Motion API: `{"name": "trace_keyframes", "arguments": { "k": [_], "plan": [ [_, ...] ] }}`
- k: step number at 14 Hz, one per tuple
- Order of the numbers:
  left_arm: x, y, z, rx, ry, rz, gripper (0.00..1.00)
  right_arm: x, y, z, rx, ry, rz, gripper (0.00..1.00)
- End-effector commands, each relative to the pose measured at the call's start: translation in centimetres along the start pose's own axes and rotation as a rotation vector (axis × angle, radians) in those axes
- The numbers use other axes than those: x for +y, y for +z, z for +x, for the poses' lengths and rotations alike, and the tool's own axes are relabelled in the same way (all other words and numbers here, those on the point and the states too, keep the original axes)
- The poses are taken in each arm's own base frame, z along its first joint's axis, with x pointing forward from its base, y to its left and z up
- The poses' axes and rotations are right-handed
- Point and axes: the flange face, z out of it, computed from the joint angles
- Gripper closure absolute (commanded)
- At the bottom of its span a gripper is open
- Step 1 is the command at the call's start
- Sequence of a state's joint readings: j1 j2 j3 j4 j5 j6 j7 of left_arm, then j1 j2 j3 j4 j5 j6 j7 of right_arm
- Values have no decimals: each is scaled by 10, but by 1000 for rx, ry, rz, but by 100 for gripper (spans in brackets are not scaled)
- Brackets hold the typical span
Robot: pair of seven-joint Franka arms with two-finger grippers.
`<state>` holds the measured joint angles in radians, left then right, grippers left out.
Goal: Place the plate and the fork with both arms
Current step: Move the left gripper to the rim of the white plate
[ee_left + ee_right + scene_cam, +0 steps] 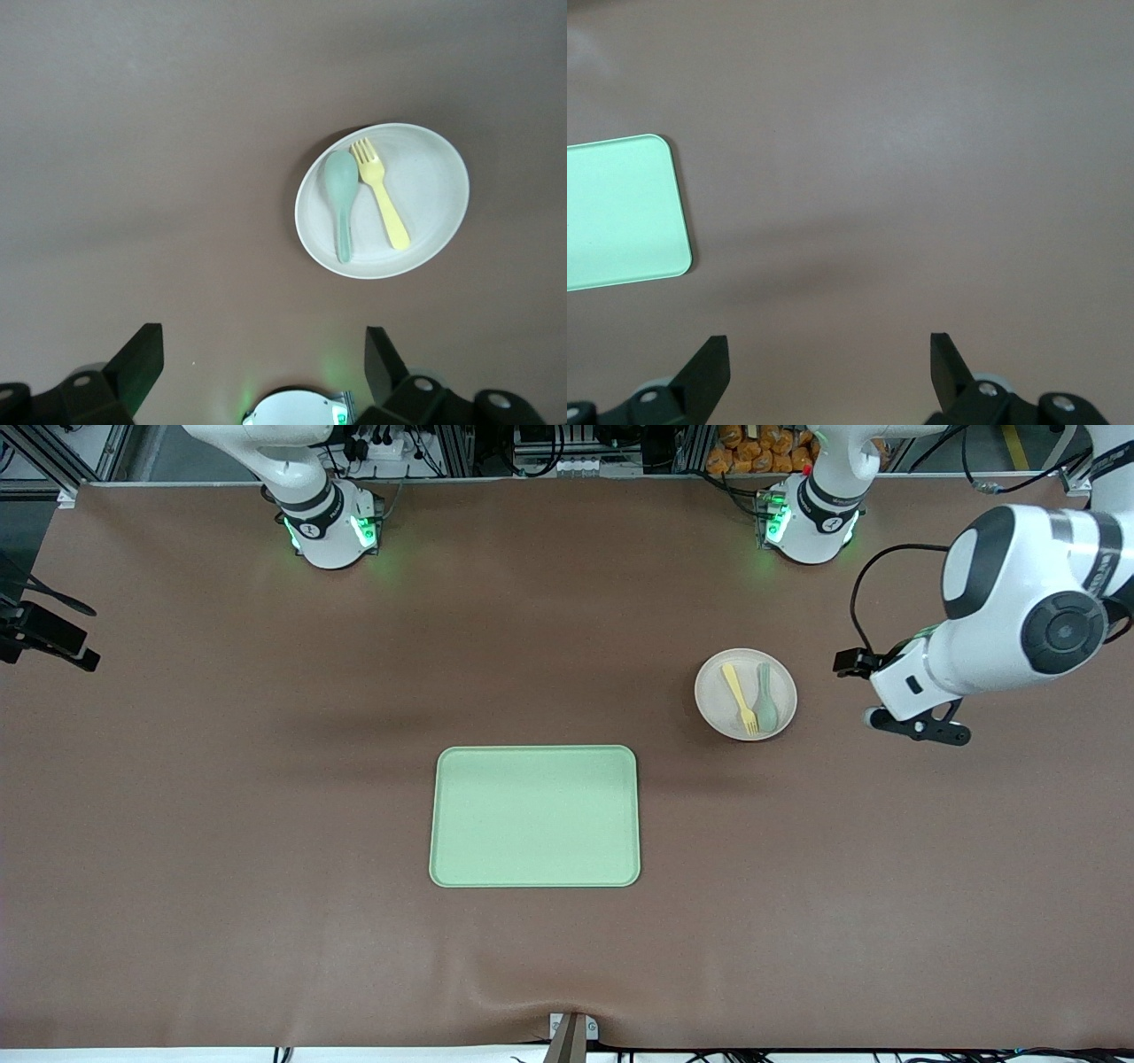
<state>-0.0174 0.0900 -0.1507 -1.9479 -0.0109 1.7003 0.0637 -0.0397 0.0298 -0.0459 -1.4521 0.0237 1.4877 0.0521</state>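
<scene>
Item one, the desk (221, 824): I see a broad surface under a brown, matte, leather-like cover, with a slight wrinkle at the edge nearest the front camera. Along the edge where the arm bases stand I see aluminium framing, cables and a heap of orange packets (762, 447).

Item two, the tray (535, 816): rectangular, light green, rounded corners, lying flat near the middle of the desk with nothing on it.

Item three, the plate (746, 694): small, round, pale beige with a raised rim. It sits flat on the desk, farther from the front camera than the tray and toward the left arm's end, well apart from the tray.

Item four, the fork (740, 700): pale yellow plastic, slim handle, short tines. It lies in the plate, tines pointing toward the front camera.

Item five, the spoon (765, 697): grey-green, lying in the plate just beside the fork and roughly parallel to it.

Item six, the left hand (257, 363): up in the air over bare desk beside the plate, fingers spread wide, holding nothing.

Item seven, the right hand (828, 367): fingers spread wide and holding nothing, over bare desk with a corner of the tray showing in my right wrist view.
</scene>
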Motion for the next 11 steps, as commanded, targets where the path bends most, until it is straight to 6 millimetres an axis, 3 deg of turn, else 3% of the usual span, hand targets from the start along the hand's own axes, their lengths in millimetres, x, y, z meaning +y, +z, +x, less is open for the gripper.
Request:
{"name": "trace_keyframes", "arguments": {
  "k": [1,5,11],
  "plan": [
    [-2,41,-10,25,0,18,0,8,-2,-3,-3,9,21,0],
    [-4,107,-7,70,-4,16,0,9,-2,-2,-5,10,24,0],
    [8,175,14,87,-54,-1,0,9,-2,-3,-3,10,24,0]
  ]
}}
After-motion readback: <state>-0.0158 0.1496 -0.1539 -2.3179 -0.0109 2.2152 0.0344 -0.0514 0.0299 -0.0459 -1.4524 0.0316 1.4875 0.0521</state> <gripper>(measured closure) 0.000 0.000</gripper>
